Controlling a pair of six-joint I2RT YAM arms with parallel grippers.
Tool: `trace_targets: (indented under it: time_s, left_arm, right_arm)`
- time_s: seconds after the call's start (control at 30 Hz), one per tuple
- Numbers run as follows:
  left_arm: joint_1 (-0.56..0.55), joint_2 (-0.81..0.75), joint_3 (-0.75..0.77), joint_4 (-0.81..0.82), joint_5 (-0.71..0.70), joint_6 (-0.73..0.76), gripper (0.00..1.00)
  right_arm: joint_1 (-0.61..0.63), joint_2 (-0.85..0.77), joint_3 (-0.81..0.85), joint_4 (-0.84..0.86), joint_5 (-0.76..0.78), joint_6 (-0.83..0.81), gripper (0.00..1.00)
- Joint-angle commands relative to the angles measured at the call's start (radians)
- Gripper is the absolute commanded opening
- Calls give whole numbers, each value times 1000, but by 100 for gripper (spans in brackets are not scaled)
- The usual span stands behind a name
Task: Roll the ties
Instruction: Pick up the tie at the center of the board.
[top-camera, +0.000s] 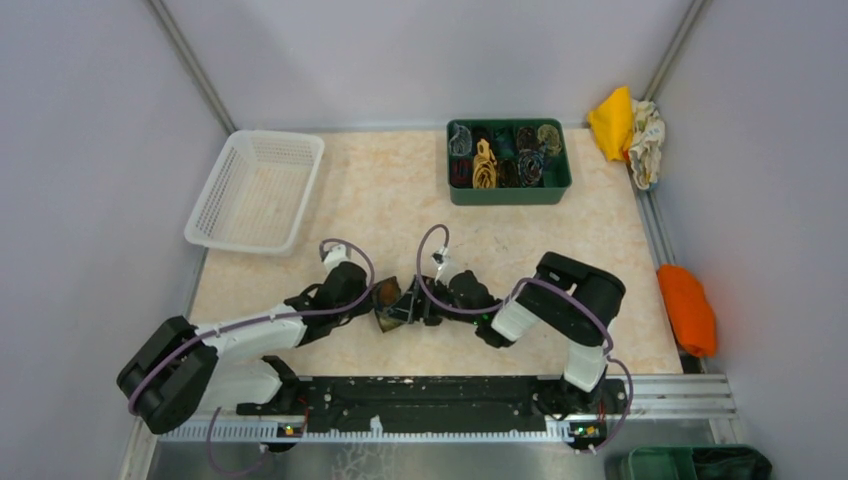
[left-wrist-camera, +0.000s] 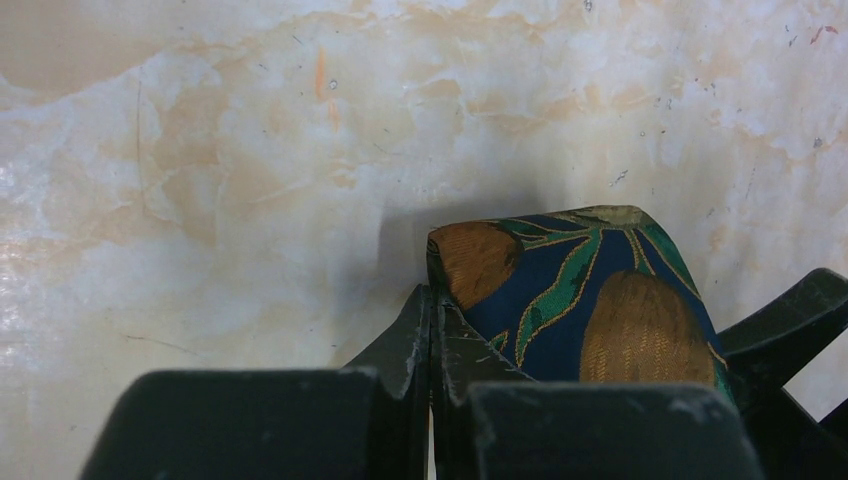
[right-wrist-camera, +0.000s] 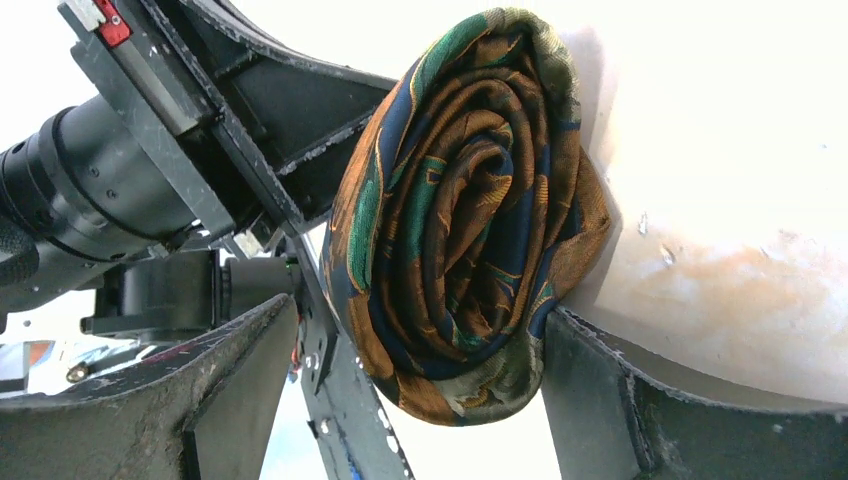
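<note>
The rolled tie (right-wrist-camera: 465, 220) sits toward 6 o'clock on the table (top-camera: 400, 190), between both tools. My left gripper (left-wrist-camera: 432, 300) is clenched tight against the roll from 9 o'clock; I cannot tell whether it nips any fabric. My right gripper (right-wrist-camera: 420, 315) is spread wide, straddling the coil with one finger touching it. The spiral looks finished, so I'd close the right squarely across all layers before easing the left, or it springs loose.

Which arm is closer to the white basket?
Left. The left gripper is just right of the white basket and closer to the arms' bases; the right gripper is farther right, at the rolled tie.
</note>
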Motion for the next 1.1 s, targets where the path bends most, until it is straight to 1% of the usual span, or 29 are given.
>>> trace_targets:
  time_s: [0.0,0.1,0.17,0.27,0.33,0.43,0.5,0.53,0.57,0.63,0.73,0.8,0.87,1.0,1.07]
  left_arm:
    - [2,-34,-25,-20,-13,5,0]
    - [2,-44,-28,-21,-15,8,0]
    - [0,-48,-28,-20,-18,10,0]
    - [3,-47,-28,-17,-19,15,0]
    - [3,-40,-28,-12,-19,18,0]
    - [5,-25,-25,-6,-15,22,0]
    - [4,-22,-21,-17,-20,18,0]
    - [5,-24,-12,-42,-32,8,0]
    - [5,-33,5,-104,-53,-12,0]
    - [4,-57,49,-287,-126,-71,0]
    - [5,-82,108,-471,-218,-138,0]
    - [4,-89,107,-507,-225,-155,0]
    - [5,-85,84,-469,-215,-157,0]
    - [5,-68,44,-306,-185,-125,0]
    - [5,-58,43,-246,-206,-113,0]
  right_arm:
    - [-4,26,51,-178,36,-71,85]
    - [-9,40,80,-207,48,-81,80]
    - [-16,59,91,-198,40,-84,73]
    - [-19,93,106,-179,21,-86,60]
    - [-19,114,116,-171,5,-91,53]
    - [-19,131,120,-154,-7,-95,48]
    - [-19,133,120,-145,-10,-105,40]
    - [-19,130,120,-147,-10,-110,39]
    - [-19,127,120,-153,-9,-119,37]
    - [-19,117,131,-184,-5,-140,34]
    - [-20,98,149,-238,0,-176,31]
    - [-19,86,157,-263,1,-194,32]
    - [-19,73,171,-294,-2,-214,34]
    - [-20,50,181,-337,4,-237,39]
    - [-20,43,186,-353,7,-252,40]
